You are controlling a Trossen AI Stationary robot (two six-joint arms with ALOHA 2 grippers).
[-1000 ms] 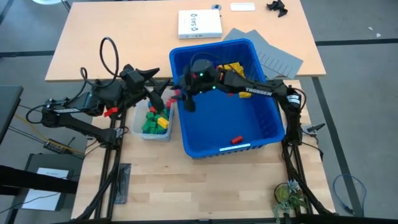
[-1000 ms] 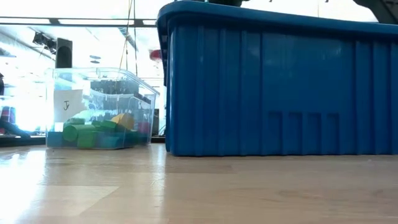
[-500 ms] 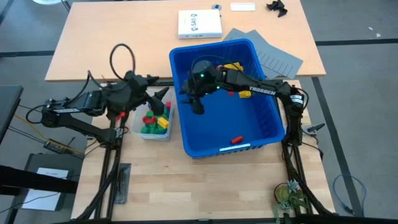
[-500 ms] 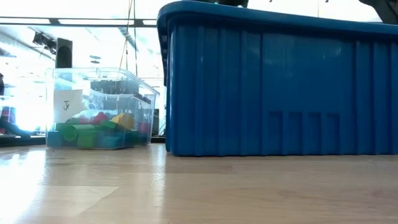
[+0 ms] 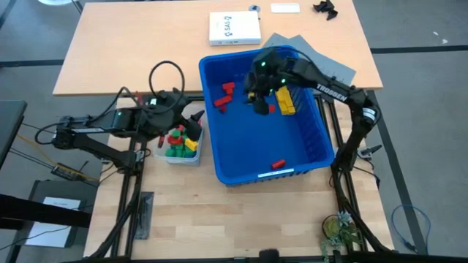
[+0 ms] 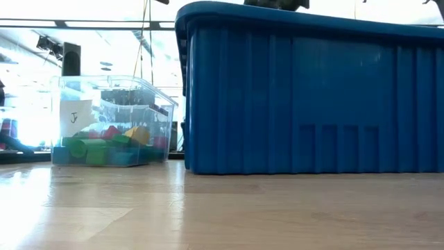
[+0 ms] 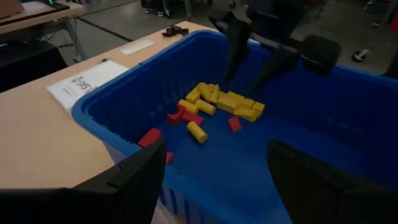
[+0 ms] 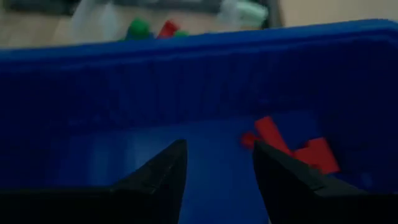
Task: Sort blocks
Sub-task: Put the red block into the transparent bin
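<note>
- High view, centre: a large blue bin (image 5: 307, 157) stands on the counter (image 5: 219, 219); a small clear tub (image 5: 179, 157) sits just beside the bin's left wall.
- Right gripper (image 5: 259, 102): reaches in from the right of the frame and hangs over the upper middle of the bin. In the right wrist view its fingers (image 8: 158, 171) stand apart with bare blue floor between them, holding nothing.
- Left gripper (image 5: 196, 120): at centre left of the high view, over the tub's upper right corner beside the bin wall. In the left wrist view its fingers (image 7: 140, 174) are spread wide, with nothing between them.
- Blocks in the bin: a yellow cluster (image 5: 285, 101) lies in the upper right of the bin, just right of the right gripper; red blocks (image 5: 224, 95) lie in the upper left; a single red block (image 5: 278, 164) lies near the lower wall.
- Blocks in the tub: green, red and yellow pieces (image 5: 178, 142) are piled together; the low view shows them at the left of the frame behind the clear wall.
- Upper centre of the high view: a white booklet (image 5: 234, 28) and grey sheets (image 5: 325, 66) lie behind the bin.
</note>
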